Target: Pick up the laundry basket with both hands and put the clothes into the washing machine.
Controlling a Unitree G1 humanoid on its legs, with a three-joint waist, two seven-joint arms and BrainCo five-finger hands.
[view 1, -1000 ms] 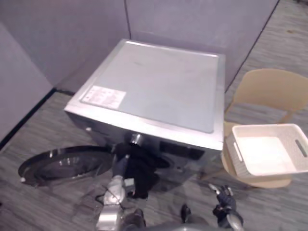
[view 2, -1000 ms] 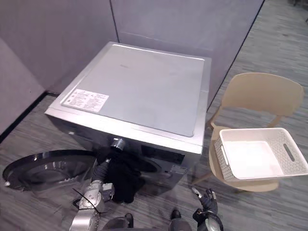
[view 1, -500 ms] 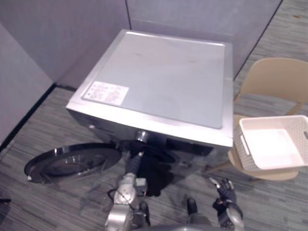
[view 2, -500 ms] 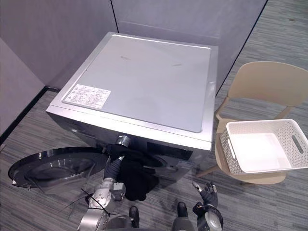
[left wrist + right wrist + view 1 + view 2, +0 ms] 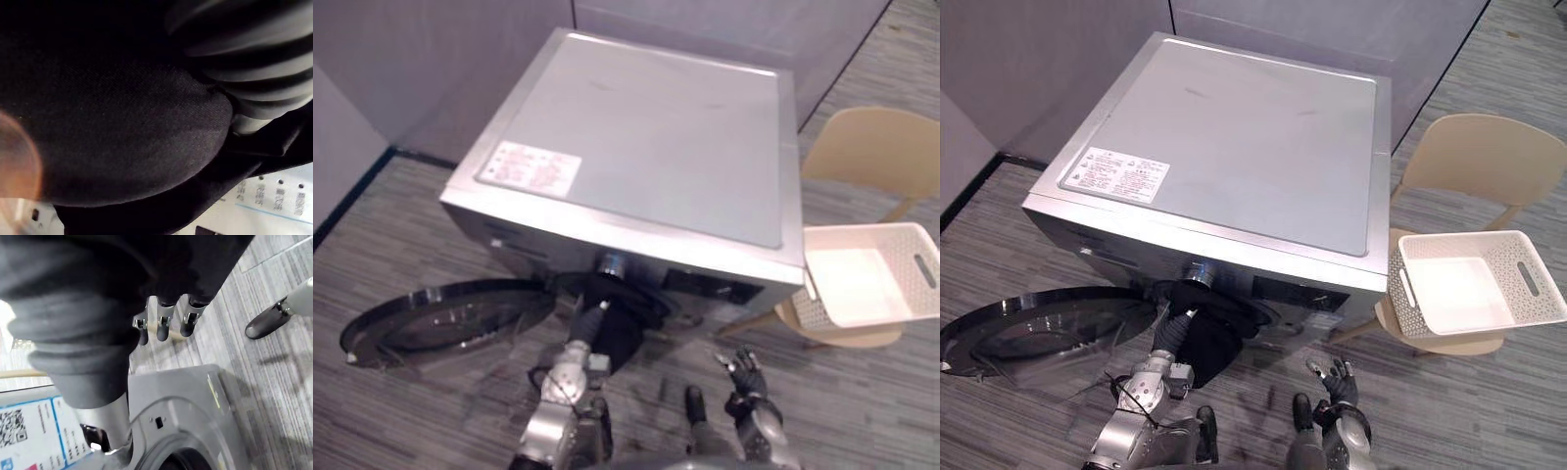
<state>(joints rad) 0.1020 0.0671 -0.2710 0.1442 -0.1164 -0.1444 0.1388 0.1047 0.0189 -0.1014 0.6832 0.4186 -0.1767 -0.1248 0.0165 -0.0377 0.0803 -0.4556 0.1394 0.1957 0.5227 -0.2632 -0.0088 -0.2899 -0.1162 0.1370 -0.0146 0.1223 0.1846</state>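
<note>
The left hand (image 5: 1171,334) is buried in dark clothes (image 5: 1206,345) at the washing machine (image 5: 1234,147) opening; its grip I cannot tell. The right hand (image 5: 1334,378) hangs spread and empty. The basket (image 5: 1412,311) sits on a chair (image 5: 1469,157).

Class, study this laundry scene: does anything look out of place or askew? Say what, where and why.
The dark clothes bulge out of the washing machine's open doorway, with the left hand against them. The empty laundry basket sits on the chair, overhanging its seat.
</note>
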